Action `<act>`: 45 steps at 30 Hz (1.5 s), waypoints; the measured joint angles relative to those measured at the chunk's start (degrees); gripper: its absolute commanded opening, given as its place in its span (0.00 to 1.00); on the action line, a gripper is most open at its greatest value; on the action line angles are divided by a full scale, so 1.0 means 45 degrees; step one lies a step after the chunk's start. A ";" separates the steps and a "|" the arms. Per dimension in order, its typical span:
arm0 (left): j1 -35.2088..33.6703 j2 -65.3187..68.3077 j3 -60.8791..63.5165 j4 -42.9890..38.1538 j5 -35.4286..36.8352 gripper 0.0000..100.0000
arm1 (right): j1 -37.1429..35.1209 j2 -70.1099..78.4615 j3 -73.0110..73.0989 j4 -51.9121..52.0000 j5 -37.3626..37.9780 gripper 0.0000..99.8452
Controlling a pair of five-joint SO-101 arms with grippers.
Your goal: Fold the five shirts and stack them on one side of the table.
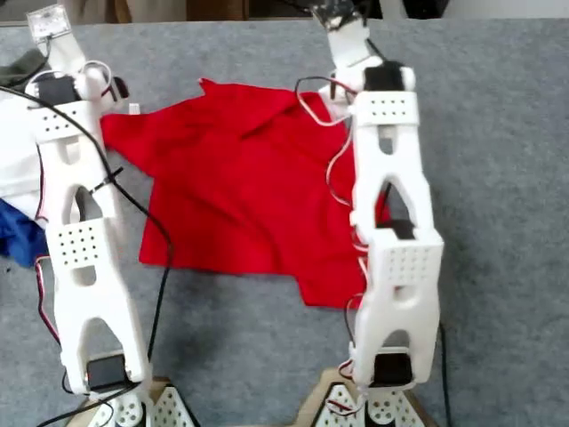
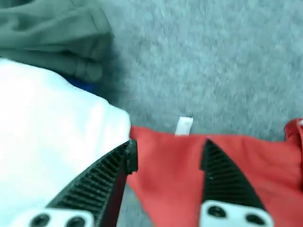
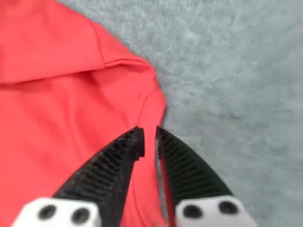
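Red shirt [image 1: 240, 187] lies spread and rumpled mid-table between the arms, not yet folded. White cloth [image 2: 47, 142], green cloth [image 2: 52, 38] and a bit of blue [image 1: 18, 231] lie heaped at the left edge, with no neat stack, so the task looks barely begun. The left gripper [image 2: 169, 150] hangs spread over the shirt's far-left edge, and the right gripper [image 3: 149, 137] hangs nearly shut and empty over its far-right edge. The grey table [image 1: 498, 133] is open on the right, while the heap crowds the left.
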 measured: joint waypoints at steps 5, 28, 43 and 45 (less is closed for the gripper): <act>0.0000 0.0059 0.0957 -0.2032 0.0000 0.13 | 0.0000 0.1973 -0.0957 -0.0371 -0.0801 0.05; -0.0078 0.1289 -0.1270 0.2325 0.1543 0.13 | -0.1563 0.3360 -0.7756 0.7873 -0.0840 0.05; 0.1309 -0.3282 0.3575 0.5138 -0.0254 0.12 | -0.1524 0.2755 -0.4220 0.7795 -0.0684 0.05; 0.1485 -0.4200 0.5646 0.5138 -0.0313 0.12 | -0.1387 0.2755 -0.4220 0.7678 -0.0684 0.05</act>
